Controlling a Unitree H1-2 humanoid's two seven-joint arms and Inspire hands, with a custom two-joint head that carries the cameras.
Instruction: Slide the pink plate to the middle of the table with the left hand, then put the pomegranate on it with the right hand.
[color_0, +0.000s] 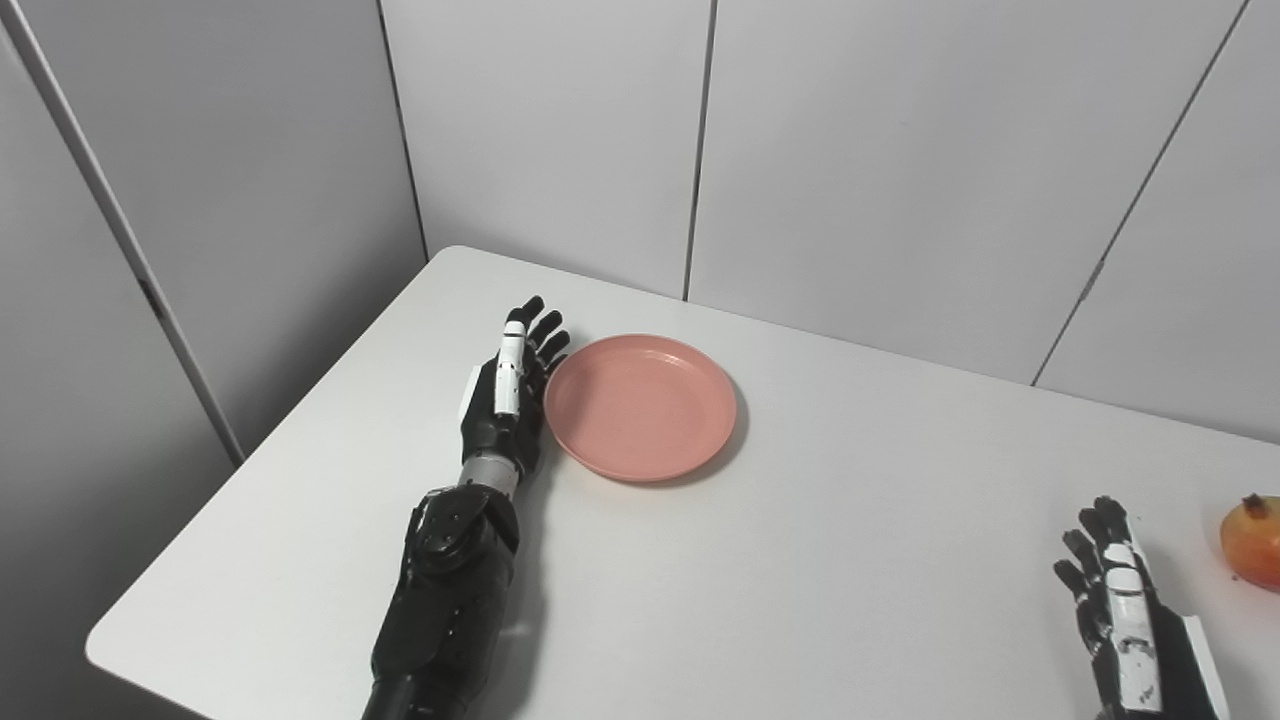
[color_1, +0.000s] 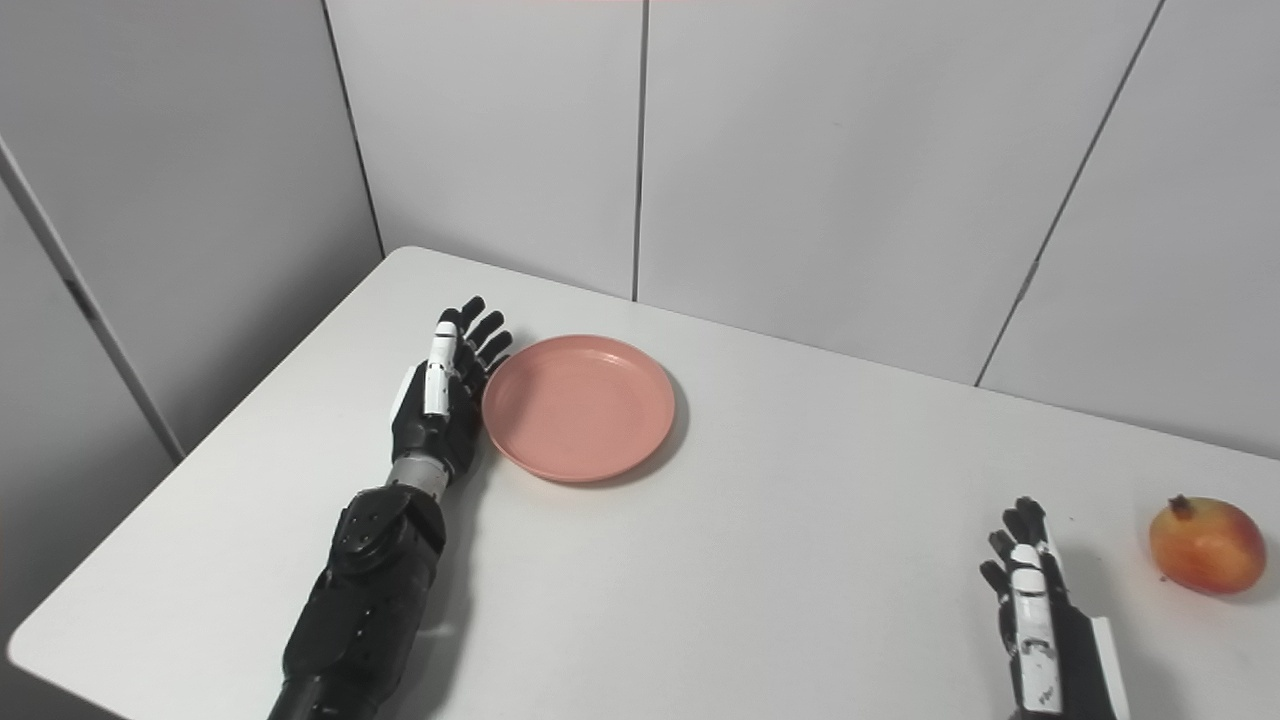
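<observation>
The left hand (color_1: 440, 400), fingers spread and empty, stood against the pink plate (color_1: 578, 407) at its 9 o'clock; an off-centre push could spin it away.

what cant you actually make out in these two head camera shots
- Left hand against the pink plate: its palm side faces away, so actual contact with the rim is unclear in both views.
- Pomegranate: cut off by the right edge in the left eye view.
- Right hand: wrist cut by the bottom edge.
</observation>
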